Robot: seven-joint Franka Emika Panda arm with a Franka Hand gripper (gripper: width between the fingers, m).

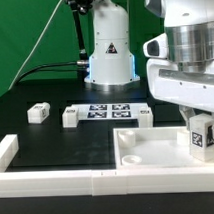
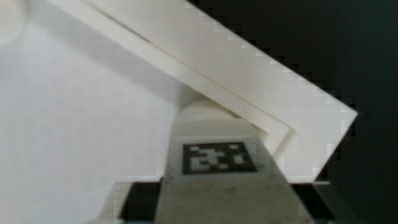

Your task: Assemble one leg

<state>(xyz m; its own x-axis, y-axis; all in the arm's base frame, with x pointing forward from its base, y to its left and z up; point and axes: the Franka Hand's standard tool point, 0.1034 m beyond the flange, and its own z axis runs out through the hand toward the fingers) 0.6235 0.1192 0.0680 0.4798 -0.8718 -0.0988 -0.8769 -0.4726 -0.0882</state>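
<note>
My gripper is shut on a leg, a small white block with a black-and-white tag, and holds it upright over the right corner of the large white tray-like piece. In the wrist view the held leg fills the space between the fingers, tag facing the camera, above the tray piece's corner wall. Three more legs lie on the black table: one at the exterior view's left, one beside the marker board, one to its right.
The marker board lies flat on the table behind the tray piece. A white rail runs along the front edge, with a short white wall at the left. The robot base stands at the back.
</note>
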